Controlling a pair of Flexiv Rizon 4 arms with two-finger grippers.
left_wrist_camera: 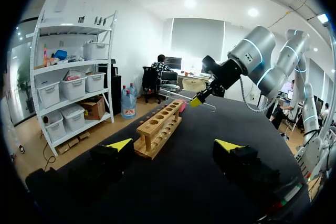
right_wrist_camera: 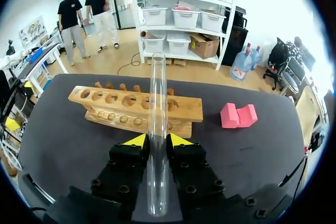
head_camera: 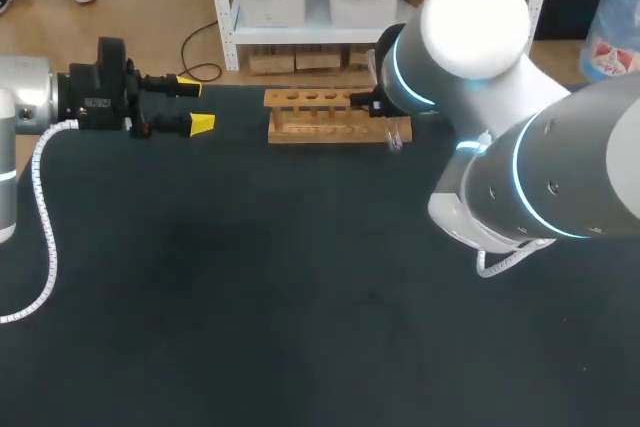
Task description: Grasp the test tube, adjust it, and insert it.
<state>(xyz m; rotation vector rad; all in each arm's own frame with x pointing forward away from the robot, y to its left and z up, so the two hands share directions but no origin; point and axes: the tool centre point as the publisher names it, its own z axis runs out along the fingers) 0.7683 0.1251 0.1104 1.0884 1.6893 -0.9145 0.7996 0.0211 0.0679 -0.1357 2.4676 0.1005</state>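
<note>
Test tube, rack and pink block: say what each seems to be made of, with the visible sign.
Test tube: clear glass or hard plastic, I cannot tell which; the rack shows through it and its wall glints.
Rack: bare light wood, matt; even tan colour, drilled round holes.
Pink block: perhaps foam or plastic, matt; flat even colour, no shine.

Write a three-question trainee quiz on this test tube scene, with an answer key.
1. True or false: the test tube already stands in a hole of the wooden rack.
2. Which gripper is shut on the tube? A. left B. right C. neither
3. Fill in: the block on the table near the rack is ____.
Key: 1. False; a gripper holds it. 2. B; the right gripper grips it, while the left gripper is open and empty. 3. pink.
</note>
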